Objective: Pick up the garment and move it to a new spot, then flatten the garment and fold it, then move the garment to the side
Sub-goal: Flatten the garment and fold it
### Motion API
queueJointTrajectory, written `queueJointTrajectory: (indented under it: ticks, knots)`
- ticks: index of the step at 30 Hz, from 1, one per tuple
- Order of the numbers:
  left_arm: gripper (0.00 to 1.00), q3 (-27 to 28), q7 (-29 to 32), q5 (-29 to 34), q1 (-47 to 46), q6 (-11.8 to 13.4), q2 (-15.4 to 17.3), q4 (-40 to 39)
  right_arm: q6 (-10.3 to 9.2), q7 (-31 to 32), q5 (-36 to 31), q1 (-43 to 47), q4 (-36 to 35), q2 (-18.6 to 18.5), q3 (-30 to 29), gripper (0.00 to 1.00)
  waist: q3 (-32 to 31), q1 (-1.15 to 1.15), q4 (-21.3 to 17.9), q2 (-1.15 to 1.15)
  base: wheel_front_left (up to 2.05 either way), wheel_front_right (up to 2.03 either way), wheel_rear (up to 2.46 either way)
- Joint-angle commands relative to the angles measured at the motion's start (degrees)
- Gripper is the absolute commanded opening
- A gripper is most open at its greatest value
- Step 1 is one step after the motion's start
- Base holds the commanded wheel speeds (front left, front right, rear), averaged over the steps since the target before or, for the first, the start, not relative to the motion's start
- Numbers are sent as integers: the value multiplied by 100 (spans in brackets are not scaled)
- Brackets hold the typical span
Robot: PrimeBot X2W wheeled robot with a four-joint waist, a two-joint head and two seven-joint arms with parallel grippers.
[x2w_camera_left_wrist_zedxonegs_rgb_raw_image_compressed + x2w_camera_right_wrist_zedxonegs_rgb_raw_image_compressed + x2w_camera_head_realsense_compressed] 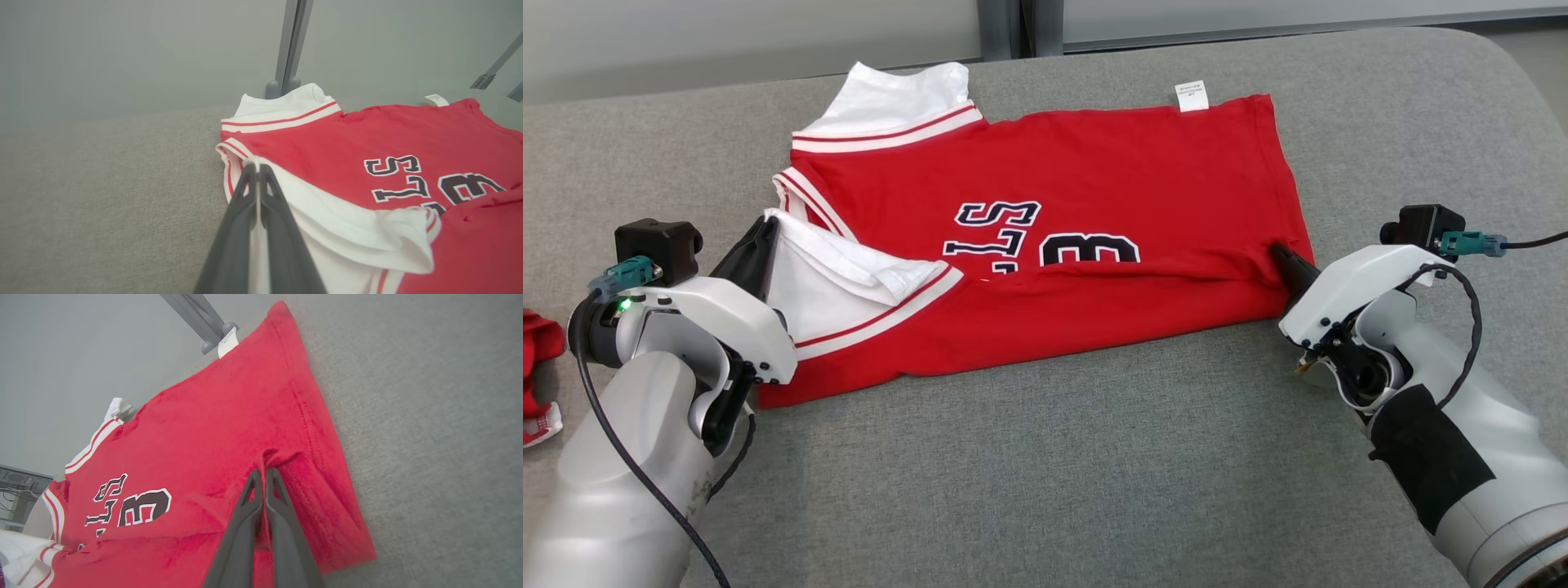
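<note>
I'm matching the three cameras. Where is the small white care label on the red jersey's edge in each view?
Head view: small white fabric care label, upper centre-right, poking past the far edge of the red jersey.
Left wrist view: label at upper right, on the jersey's far edge.
Right wrist view: label at top centre, beside the grey metal post.
Shared landmark: the dark, white-outlined number 3.

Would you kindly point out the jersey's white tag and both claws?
white tag [1192, 95]: head view, label's middle, on jersey [1094, 171] edge.
left claw [255, 167]: left wrist view, between fingertips pinching jersey.
right claw [264, 473]: right wrist view, between fingertips pinching jersey.
</note>
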Motion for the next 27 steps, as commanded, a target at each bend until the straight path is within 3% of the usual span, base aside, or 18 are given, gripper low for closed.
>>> queueJointTrajectory:
  ticks: [1,3,4,5,6,7,8,16,22,27]
  knots:
    - [0,-103,-88,-96,-152,-21,-5,116,0,-76,-27,-88,48,3,27,0,51,0,-12,0,0,0,0]
    - [0,-218,-196,-219,-249,-18,4,264,0,-111,-26,-129,79,19,63,0,86,0,-17,0,0,0,0]
    - [20,-225,-285,-255,-312,-19,27,364,0,-142,-34,-145,90,15,81,11,99,0,-15,0,0,0,0]
    - [85,-244,-359,-240,-367,-18,56,472,0,-182,-40,-164,91,17,97,44,113,0,-20,0,0,0,0]
    - [100,-297,-414,-243,-404,-18,20,546,0,-229,-69,-182,75,12,129,91,121,0,-21,0,0,0,0]
    - [100,-297,-414,-243,-404,-18,20,546,0,-229,-69,-182,75,12,129,91,121,0,-21,0,0,0,0]
    - [100,-348,-455,-271,-426,-19,-13,607,0,-278,-61,-189,50,8,139,100,125,0,-21,0,0,0,0]
    - [100,-270,-744,-382,-297,-14,31,608,0,-859,-164,22,-469,-237,413,100,-55,0,25,0,0,0,0]
    - [100,462,-749,33,429,251,-30,-492,0,-1376,-681,318,-916,-698,933,100,-213,0,93,0,0,0,0]
    - [100,929,-749,512,1237,474,-191,-1302,0,-1456,-1160,549,-1044,-867,1198,100,-302,0,109,0,0,0,0]
